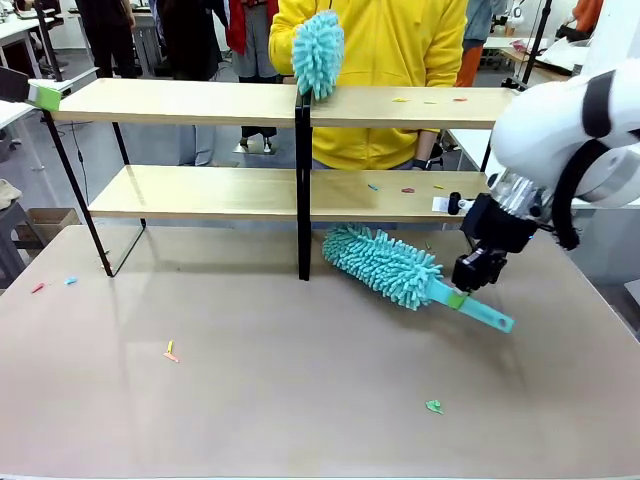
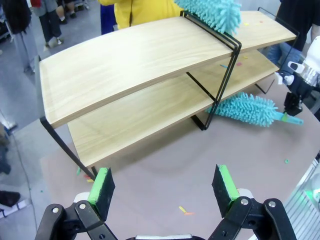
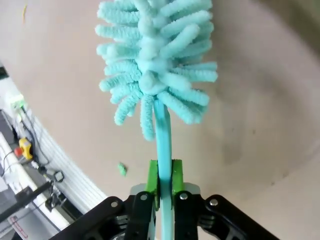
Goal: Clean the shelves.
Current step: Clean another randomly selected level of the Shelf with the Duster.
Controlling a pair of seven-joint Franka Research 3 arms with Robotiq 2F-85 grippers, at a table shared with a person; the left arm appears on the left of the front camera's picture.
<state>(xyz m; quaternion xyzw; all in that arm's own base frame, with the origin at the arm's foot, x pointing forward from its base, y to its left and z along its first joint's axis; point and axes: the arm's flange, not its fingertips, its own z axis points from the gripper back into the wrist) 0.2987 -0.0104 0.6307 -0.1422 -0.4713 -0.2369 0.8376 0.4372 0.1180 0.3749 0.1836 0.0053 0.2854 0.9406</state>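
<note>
The shelves (image 1: 200,102) stand across the far half of the table, two light-wood boards in a black frame; in the left wrist view the shelves (image 2: 130,65) run away to the right. My right gripper (image 1: 472,278) is shut on the handle of a teal fluffy duster (image 1: 380,263), whose head lies low over the table in front of the lower board. Seen from the right wrist, that gripper (image 3: 164,180) pinches the duster (image 3: 155,55) handle between green pads. My left gripper (image 2: 164,185) hangs open and empty off the shelves' left end. A person in yellow holds a second teal duster (image 1: 318,52) on the top board.
Small coloured scraps lie on the top board (image 1: 400,100), the lower board (image 1: 372,186) and the brown table (image 1: 170,350), with a green scrap (image 1: 433,405) near the front. A central black post (image 1: 303,190) divides the shelves.
</note>
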